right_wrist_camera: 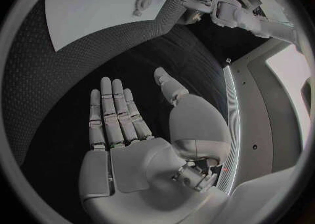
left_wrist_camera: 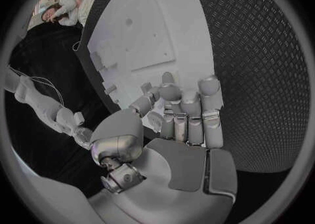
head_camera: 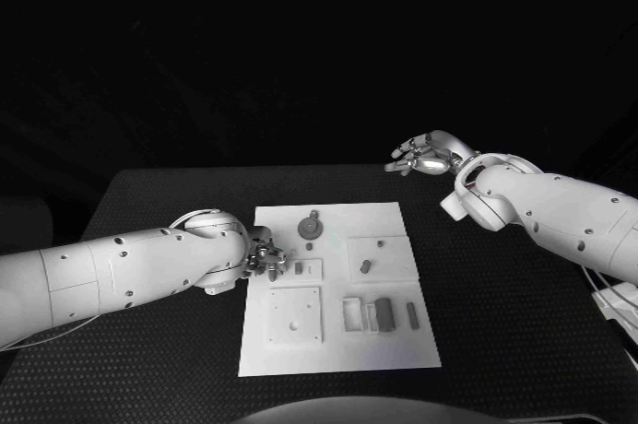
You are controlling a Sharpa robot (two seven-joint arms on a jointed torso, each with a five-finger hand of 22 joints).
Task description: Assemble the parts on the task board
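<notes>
As we read the head view from left to right, we first meet the left arm (head_camera: 120,272), which crosses the dark worktop (head_camera: 159,350) from the left edge and ends at the left hand (head_camera: 265,258). That hand sits over the left border of the task board (head_camera: 399,350), about midway along it. Its fingers (left_wrist_camera: 189,109) are curled close together in the left wrist view; whether they pinch anything we cannot tell, since the fingertips hide what lies beneath them.

Bare worktop runs along the board's left side below the arm and in front of the board's near edge. The board itself lies in the middle of the worktop, its long sides running away from the robot. On it we see grey parts: a round part (head_camera: 309,228) near the far end, a small piece (head_camera: 304,268) just beside the left hand's fingers, a square plate (head_camera: 294,315) toward the near left corner, another square plate (head_camera: 376,257) toward the right side, and a row of short blocks (head_camera: 379,314) near the right edge.

To the right of the board, a broad strip of worktop separates it from the right arm (head_camera: 559,212). The right hand (head_camera: 426,154) is raised beyond the board's far right corner, well apart from every part. In the right wrist view its fingers (right_wrist_camera: 113,114) are stretched out flat and slightly spread, holding nothing.
</notes>
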